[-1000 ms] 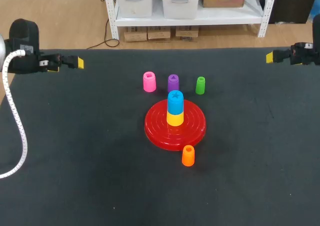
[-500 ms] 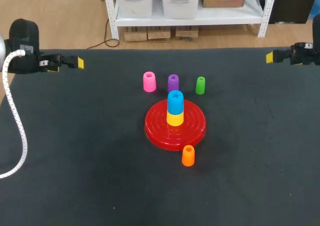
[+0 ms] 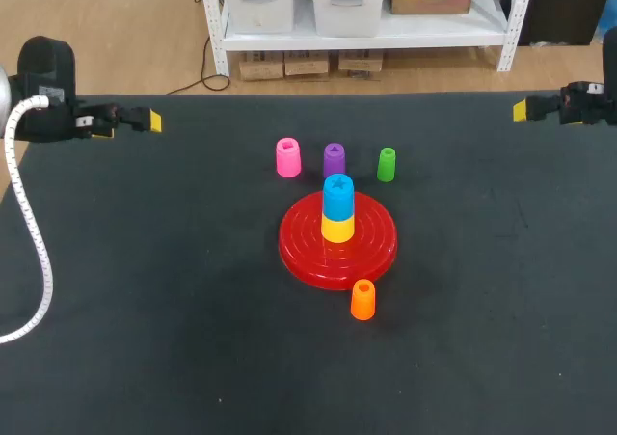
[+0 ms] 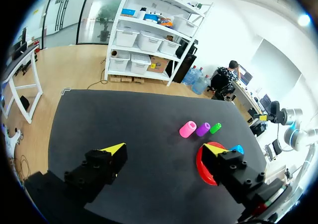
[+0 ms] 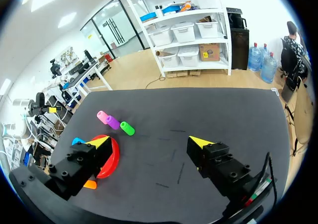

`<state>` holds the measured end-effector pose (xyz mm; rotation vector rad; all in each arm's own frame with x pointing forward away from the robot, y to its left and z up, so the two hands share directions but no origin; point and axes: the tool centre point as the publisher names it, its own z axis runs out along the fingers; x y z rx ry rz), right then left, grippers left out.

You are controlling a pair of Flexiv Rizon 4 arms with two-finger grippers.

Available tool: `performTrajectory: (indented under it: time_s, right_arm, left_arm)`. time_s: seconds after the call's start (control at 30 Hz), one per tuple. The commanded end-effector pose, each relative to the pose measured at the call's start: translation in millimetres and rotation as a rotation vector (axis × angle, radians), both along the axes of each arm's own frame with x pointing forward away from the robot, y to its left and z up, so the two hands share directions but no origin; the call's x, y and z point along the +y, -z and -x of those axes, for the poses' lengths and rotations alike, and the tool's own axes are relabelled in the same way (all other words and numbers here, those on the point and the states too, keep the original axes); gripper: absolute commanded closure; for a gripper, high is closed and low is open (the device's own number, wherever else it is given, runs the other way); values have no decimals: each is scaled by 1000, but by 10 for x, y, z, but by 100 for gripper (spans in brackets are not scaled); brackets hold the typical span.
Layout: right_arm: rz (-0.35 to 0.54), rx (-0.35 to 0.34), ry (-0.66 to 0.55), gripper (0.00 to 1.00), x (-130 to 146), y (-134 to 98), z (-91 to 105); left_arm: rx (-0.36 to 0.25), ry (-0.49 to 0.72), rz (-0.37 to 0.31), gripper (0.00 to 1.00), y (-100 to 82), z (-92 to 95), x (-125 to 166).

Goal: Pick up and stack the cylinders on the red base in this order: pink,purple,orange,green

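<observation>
The red base (image 3: 378,247) lies mid-table with a blue cylinder (image 3: 337,195) stacked on a yellow one (image 3: 337,230). Behind it stand the pink cylinder (image 3: 287,157), the purple cylinder (image 3: 334,156) and the green cylinder (image 3: 386,164). The orange cylinder (image 3: 362,300) stands just in front of the base. My left gripper (image 3: 152,122) hovers open at the far left edge and my right gripper (image 3: 522,110) hovers open at the far right edge, both far from the cylinders. The left wrist view has the left gripper (image 4: 164,148) with pink (image 4: 188,129), purple (image 4: 202,129) and green (image 4: 215,128) ahead of it. The right gripper (image 5: 149,141) holds nothing.
The black table cloth (image 3: 145,310) spreads wide on all sides of the base. A white cable (image 3: 34,252) hangs along my left arm over the table's left side.
</observation>
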<state>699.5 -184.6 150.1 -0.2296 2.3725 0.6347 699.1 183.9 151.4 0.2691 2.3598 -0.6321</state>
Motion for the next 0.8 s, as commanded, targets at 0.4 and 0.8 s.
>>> performTrajectory:
  time_s: [0.4,0.8]
  right_arm:
    - [-1,1,-2,0,-4,0,-2]
    - [-1,1,-2,0,-4,0,-2]
  left_arm:
    - [-173,961,-14,0,-230,231,-599]
    - [-103,880,-125,0,-199,329,-279]
